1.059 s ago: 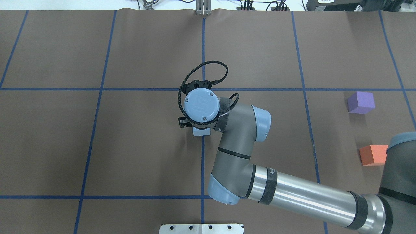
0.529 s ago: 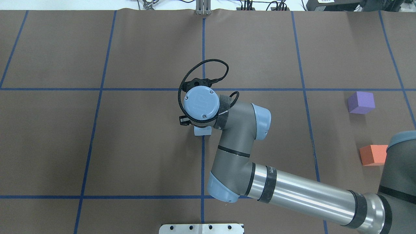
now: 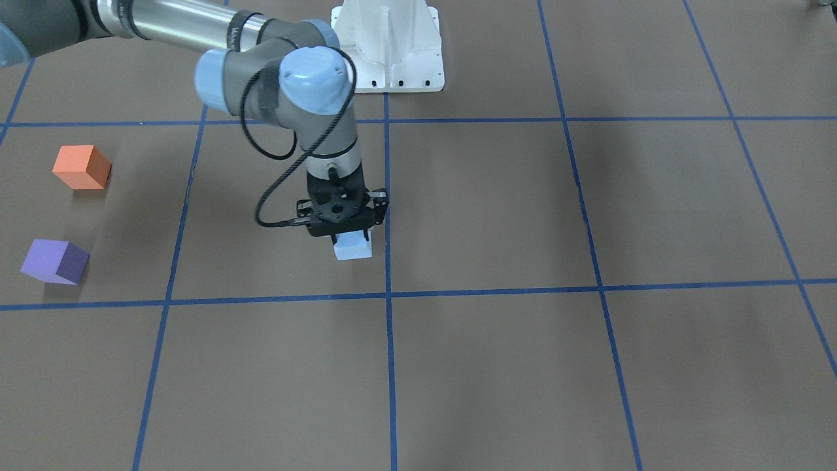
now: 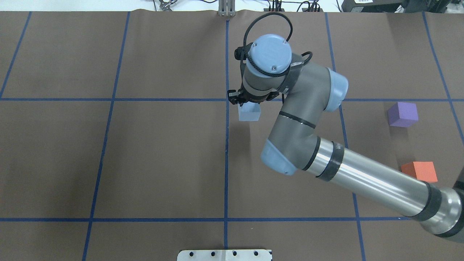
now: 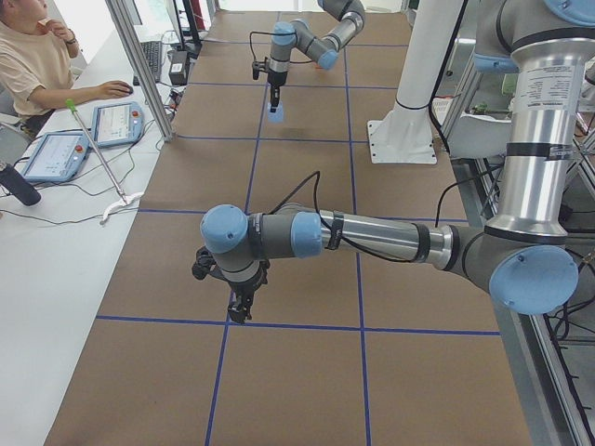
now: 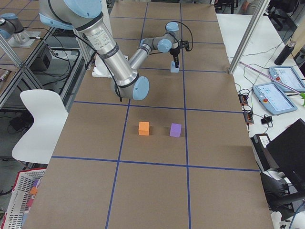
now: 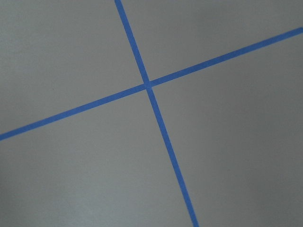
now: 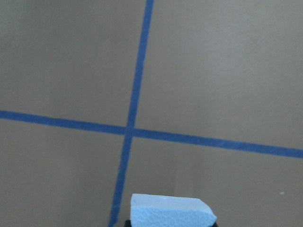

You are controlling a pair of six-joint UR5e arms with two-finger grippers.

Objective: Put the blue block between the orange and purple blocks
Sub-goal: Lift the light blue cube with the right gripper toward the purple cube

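Note:
My right gripper (image 4: pixel 248 106) is shut on the pale blue block (image 4: pixel 249 114) and holds it above the table near the centre tape line. It also shows in the front view (image 3: pixel 348 235) with the blue block (image 3: pixel 354 248) under it, and the block's top fills the bottom of the right wrist view (image 8: pixel 170 211). The purple block (image 4: pixel 402 114) and the orange block (image 4: pixel 420 171) sit apart on the right side of the table, a gap between them. My left gripper (image 5: pixel 240 311) shows only in the exterior left view, high over the table; I cannot tell if it is open.
The brown table cover carries a grid of blue tape lines (image 4: pixel 226 163). The white robot base plate (image 3: pixel 392 46) stands at the table's near edge. My right forearm (image 4: pixel 369 181) passes close beside the orange block. An operator (image 5: pixel 33 65) sits with tablets beyond the far edge.
My right arm has risen with the blue block and carried it away from the robot and to the right, across the centre tape line. The orange and purple blocks have not moved.

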